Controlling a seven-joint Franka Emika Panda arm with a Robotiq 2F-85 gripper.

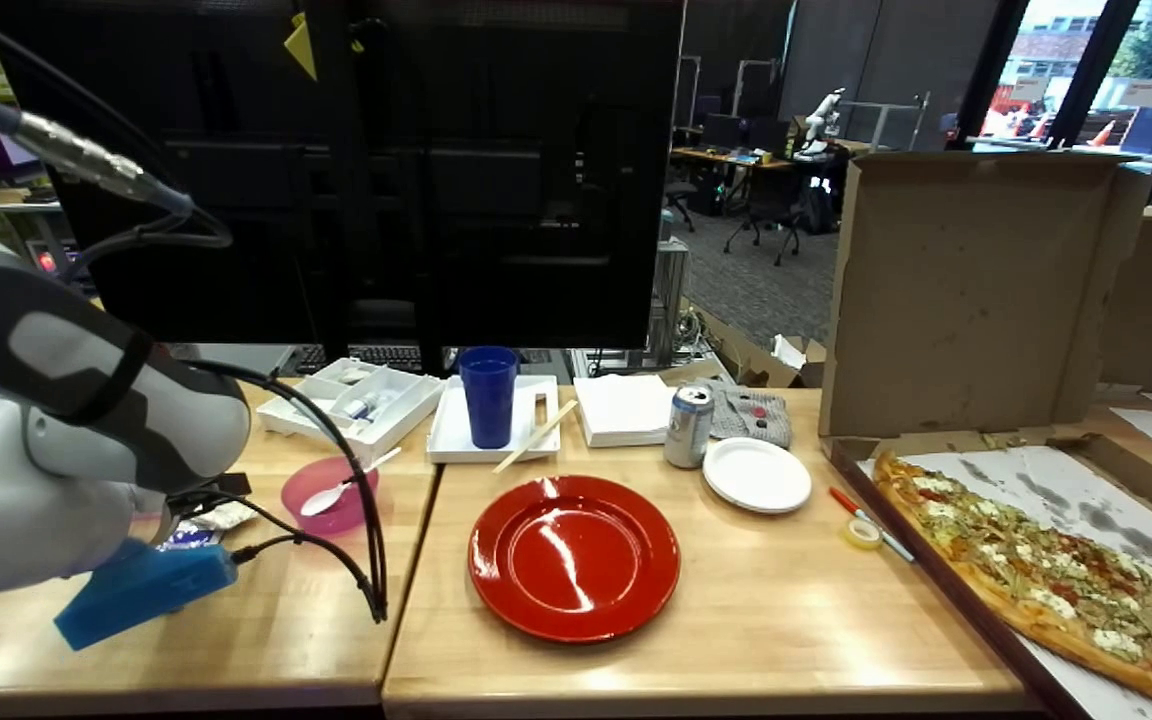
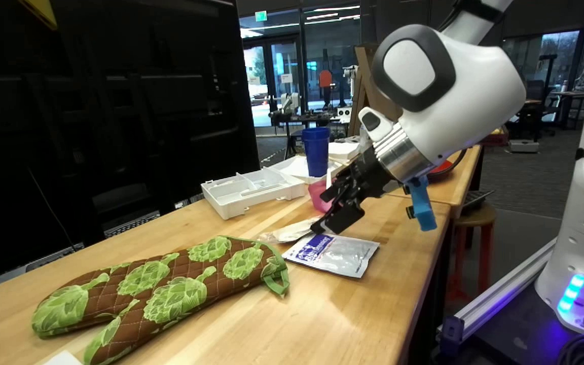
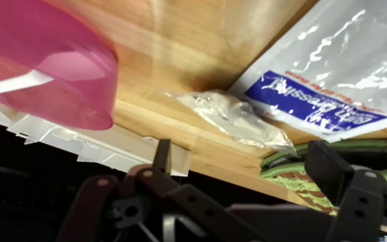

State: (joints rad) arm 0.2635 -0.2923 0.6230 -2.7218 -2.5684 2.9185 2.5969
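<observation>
Wrist view gives the clearest look: jaws spread wide, nothing gripped, near the silver packet [image 3: 334, 74]. The oven mitt [image 2: 170, 289] beside the packet shows almost whole in an exterior view, only partly from the wrist (the packet's lettering reads upside down there). A clear wrapper [image 3: 227, 114] lies on the table [image 3: 180, 60] just beside the packet's printed end: crumpled, glossy, whitish inside. Packet itself: flat, shiny, blue-banded.

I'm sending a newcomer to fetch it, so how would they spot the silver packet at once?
On the wooden table, find the brown-and-green oven mitt. By its looped end lies the flat silver packet; its blue label sets it apart from the crumpled clear packet beside it.
</observation>
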